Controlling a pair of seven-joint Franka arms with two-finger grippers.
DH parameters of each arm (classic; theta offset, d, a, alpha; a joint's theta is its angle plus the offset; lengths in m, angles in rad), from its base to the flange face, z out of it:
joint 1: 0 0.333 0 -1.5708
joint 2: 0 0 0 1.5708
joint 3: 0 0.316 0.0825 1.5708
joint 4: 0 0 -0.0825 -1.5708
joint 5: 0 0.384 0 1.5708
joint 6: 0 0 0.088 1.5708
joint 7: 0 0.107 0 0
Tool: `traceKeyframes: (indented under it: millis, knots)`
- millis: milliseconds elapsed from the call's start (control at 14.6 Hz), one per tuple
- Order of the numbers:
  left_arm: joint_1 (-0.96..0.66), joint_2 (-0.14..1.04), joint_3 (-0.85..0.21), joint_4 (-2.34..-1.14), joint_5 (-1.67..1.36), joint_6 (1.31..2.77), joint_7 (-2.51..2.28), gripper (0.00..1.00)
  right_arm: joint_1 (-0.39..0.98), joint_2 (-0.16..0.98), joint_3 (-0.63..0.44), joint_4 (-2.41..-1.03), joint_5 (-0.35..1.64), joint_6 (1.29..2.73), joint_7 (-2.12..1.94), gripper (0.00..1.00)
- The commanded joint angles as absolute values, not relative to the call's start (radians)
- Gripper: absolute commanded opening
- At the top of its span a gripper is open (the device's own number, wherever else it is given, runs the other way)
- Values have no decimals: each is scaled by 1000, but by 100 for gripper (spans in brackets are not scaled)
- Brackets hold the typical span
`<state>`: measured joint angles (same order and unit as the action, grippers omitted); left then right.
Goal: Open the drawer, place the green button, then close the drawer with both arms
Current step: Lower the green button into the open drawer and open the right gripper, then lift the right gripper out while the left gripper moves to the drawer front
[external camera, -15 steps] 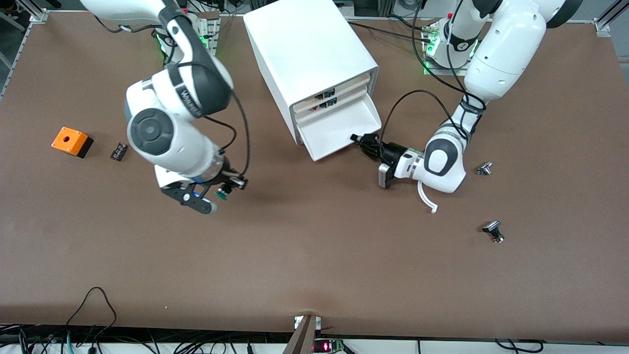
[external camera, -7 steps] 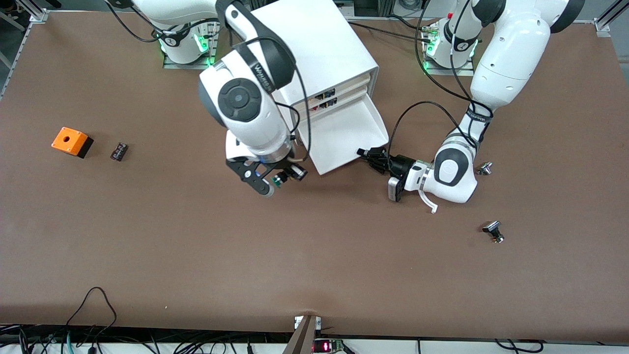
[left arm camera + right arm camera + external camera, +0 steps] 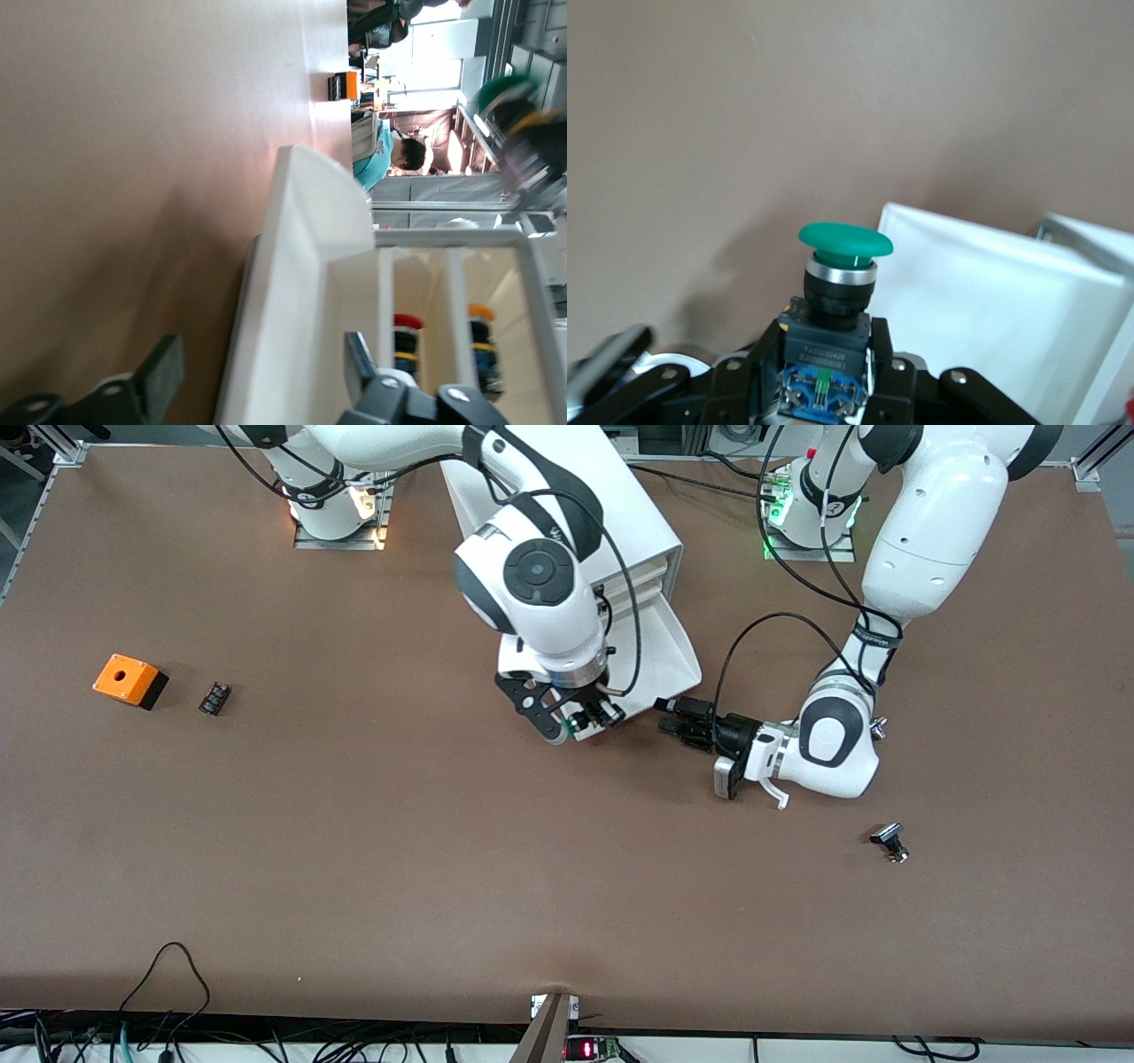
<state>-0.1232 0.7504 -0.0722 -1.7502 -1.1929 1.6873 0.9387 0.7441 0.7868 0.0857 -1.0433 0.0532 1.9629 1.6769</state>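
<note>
The drawer (image 3: 660,657), just above the middle of the front view, stands pulled out of the white cabinet (image 3: 567,505). The right gripper (image 3: 580,722) hangs over the drawer's front corner, clamped on the green-capped button (image 3: 843,266). The left gripper (image 3: 678,717), in the centre-right of the frame, sits at the drawer's front edge, its fingers (image 3: 164,376) spread apart and holding nothing.

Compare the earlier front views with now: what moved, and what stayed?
The right gripper, shut on the button, swung from over bare table to the open drawer's front edge. The left gripper let go and drew back. The orange box and cabinet stayed put.
</note>
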Motion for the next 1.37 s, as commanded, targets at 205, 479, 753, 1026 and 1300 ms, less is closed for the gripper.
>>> traceKeyframes:
  millis: [205, 479, 753, 1026, 1300]
  knots:
    - [-118, 588, -71, -1763, -1068, 1667, 635, 100, 833, 850, 72, -1095, 12, 2071, 1871, 0]
    - [-118, 506, -58, -1741, -863, 1674, 436, 100, 856, 851, 72, -1167, 0, 2143, 1920, 0]
    - [-118, 497, -46, -1657, -691, 1661, 258, 100, 861, 862, 72, -1177, 5, 2154, 1942, 11]
    - [-130, 497, -49, -1583, -520, 1657, 56, 100, 859, 858, 72, -1175, 3, 2149, 1942, 100]
    - [-140, 502, -60, -1525, -365, 1655, -139, 100, 833, 819, 26, -1160, 2, 2122, 1908, 100]
